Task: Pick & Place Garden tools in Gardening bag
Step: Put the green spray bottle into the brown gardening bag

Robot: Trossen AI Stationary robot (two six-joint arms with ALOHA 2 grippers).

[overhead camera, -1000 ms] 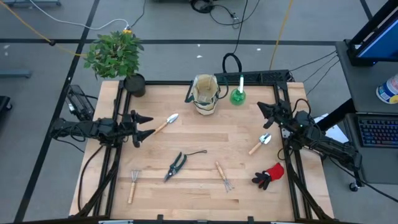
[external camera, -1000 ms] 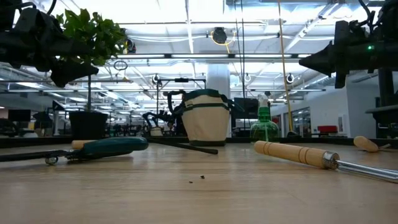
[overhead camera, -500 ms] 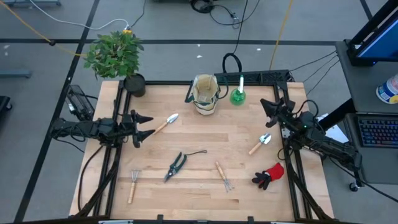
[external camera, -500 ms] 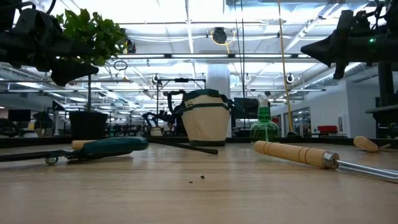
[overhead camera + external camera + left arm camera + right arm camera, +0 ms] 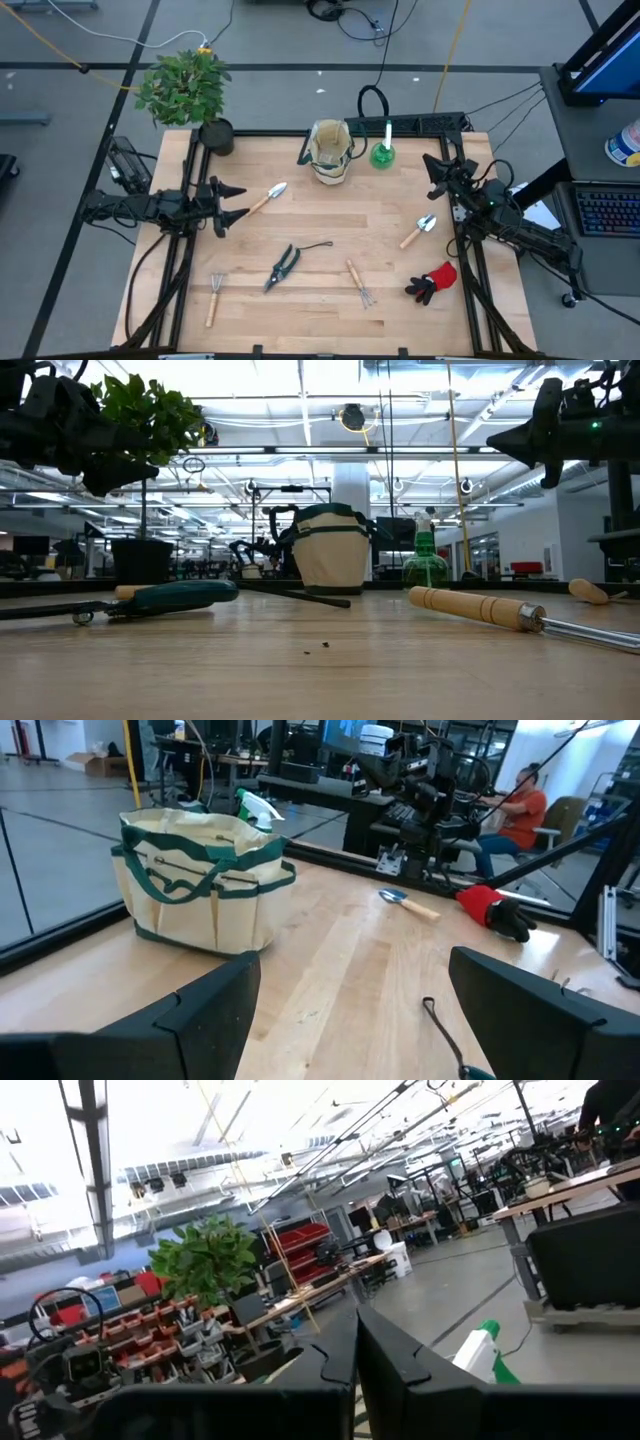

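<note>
The beige gardening bag (image 5: 331,150) stands upright at the table's far middle, with the green sprayer (image 5: 383,150) beside it. Flat on the table lie two trowels (image 5: 264,197) (image 5: 418,231), the dark shears (image 5: 285,265), two little rakes (image 5: 213,297) (image 5: 359,283) and the red-and-black glove (image 5: 434,281). My left gripper (image 5: 235,200) is open and empty at the left edge, beside the left trowel's handle, facing the bag (image 5: 200,880). My right gripper (image 5: 432,165) is shut and empty, raised high over the far right corner (image 5: 500,440), near the sprayer (image 5: 485,1350).
A leafy plant (image 5: 185,85) in a black pot (image 5: 216,136) stands at the far left corner. A black frame (image 5: 300,132) runs round the table. A person (image 5: 515,805) sits beyond the table's right side. Bare wood lies in the table's middle (image 5: 340,215).
My right gripper has risen and gone toward the table's far edge, away from the right trowel. My left arm and all the tools have kept still.
</note>
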